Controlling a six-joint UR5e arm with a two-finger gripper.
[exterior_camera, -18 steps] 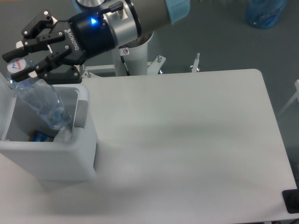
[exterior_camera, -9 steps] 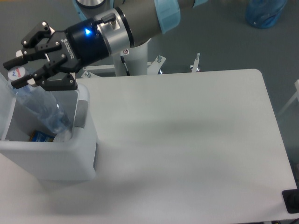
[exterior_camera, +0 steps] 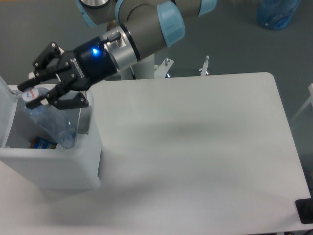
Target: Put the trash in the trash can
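Grey arm, light-blue joint caps, silver wrist (blue light glowing), black hand (exterior_camera: pixel 43 81).

So the table (exterior_camera: pixel 195 147) is a plain white one with rounded corners, sitting over a grey floor (exterior_camera: pixel 230 44). The only thing standing right on it is the white trash can (exterior_camera: pixel 54 166), parked at the left edge with its lid flipped up. There's also a small black thing (exterior_camera: pixel 305 211) poking in at the table's near right corner, can't tell what it is.
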